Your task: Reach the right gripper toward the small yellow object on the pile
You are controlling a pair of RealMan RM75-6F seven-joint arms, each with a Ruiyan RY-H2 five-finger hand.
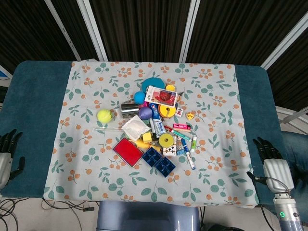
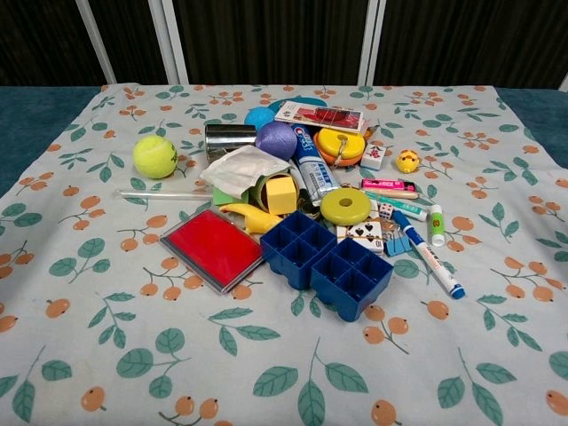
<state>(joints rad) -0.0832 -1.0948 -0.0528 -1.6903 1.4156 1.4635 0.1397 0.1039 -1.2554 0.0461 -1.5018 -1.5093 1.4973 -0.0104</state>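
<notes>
A pile of small items lies in the middle of the floral cloth (image 1: 86, 96). A small yellow cube (image 1: 147, 137) (image 2: 282, 193) rests on the pile beside a crumpled white packet (image 1: 134, 127) (image 2: 244, 169). A small yellow duck-like toy (image 1: 191, 115) (image 2: 407, 161) sits apart at the pile's right edge. My right hand (image 1: 269, 156) hovers above the table's front right corner, far from the pile, fingers apart and holding nothing. At the front left edge my left hand (image 1: 7, 149) is likewise empty. Neither hand shows in the chest view.
The pile also holds a blue compartment tray (image 2: 328, 262), a red flat case (image 2: 213, 248), a yellow-green tape roll (image 2: 346, 206), a metal can (image 2: 229, 138), a purple ball (image 2: 277, 139), toothpaste and pens. A tennis ball (image 2: 155, 155) lies to the left.
</notes>
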